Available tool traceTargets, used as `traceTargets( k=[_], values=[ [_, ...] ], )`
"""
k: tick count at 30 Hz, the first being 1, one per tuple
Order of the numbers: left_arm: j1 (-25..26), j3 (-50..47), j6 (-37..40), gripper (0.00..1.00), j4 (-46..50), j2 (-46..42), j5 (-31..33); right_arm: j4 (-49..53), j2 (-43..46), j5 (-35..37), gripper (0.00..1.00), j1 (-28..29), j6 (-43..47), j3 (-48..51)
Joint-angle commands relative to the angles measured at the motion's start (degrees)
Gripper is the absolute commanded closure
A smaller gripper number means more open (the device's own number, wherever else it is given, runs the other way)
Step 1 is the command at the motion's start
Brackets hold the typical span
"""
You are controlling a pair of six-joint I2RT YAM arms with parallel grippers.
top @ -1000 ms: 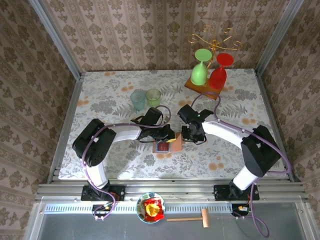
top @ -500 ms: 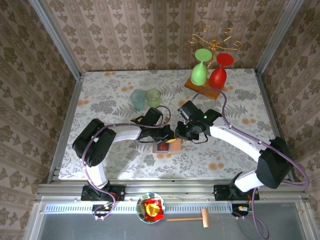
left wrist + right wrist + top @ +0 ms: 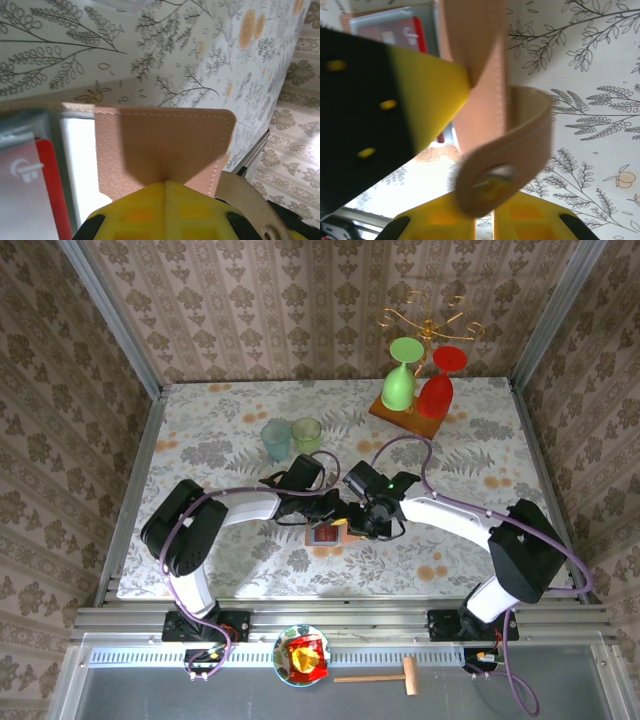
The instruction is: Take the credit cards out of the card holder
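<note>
The card holder [image 3: 325, 532], tan leather with a grey inside, lies open on the tablecloth between the two arms. A red credit card [image 3: 47, 192] sits in its pocket, and its red edge [image 3: 402, 29] is at the top of the right wrist view. My left gripper [image 3: 165, 183] is shut, its tips on the tan flap [image 3: 165, 140]. The holder's curled snap strap [image 3: 520, 145] hangs over my right gripper [image 3: 491, 212]. Those yellow fingers stand a narrow slit apart, and the blurred strap end covers their tips. Whether they pinch it is not clear.
Two pale cups [image 3: 292, 437] stand behind the left arm. A wooden board [image 3: 405, 416] with a green and a red goblet is at the back right. In the front gutter lie a bowl with a snack packet [image 3: 303, 656] and a wooden mallet [image 3: 380, 676].
The right arm has swung left, bringing its gripper against the card holder beside the left gripper, and its fingers have drawn closer together. The left gripper has stayed shut, its tips on the flap.
</note>
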State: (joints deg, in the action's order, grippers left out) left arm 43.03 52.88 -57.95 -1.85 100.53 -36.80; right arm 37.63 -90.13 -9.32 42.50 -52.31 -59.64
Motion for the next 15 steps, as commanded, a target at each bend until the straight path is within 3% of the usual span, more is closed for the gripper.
traceTargets(
  k=[1,6,10,15],
  values=[
    [-0.7,-0.2,1.9,0.95,2.9,-4.1,1.7,0.1,-0.9,2.1,0.85,-0.7,0.0,0.4],
    [-1.2,0.3,5.5,0.92,10.9,-8.0,5.8,0.6,-2.2,2.2,0.85,-1.8,1.7,-0.9],
    [-1.6,0.6,9.6,0.83,20.2,-11.2,12.3,-0.4,-3.0,1.2,0.85,-2.4,2.5,-1.8],
    [-2.7,-0.3,11.5,0.73,24.7,-13.2,15.7,-1.5,-4.5,-0.2,0.84,-2.4,3.0,-3.2]
  ],
)
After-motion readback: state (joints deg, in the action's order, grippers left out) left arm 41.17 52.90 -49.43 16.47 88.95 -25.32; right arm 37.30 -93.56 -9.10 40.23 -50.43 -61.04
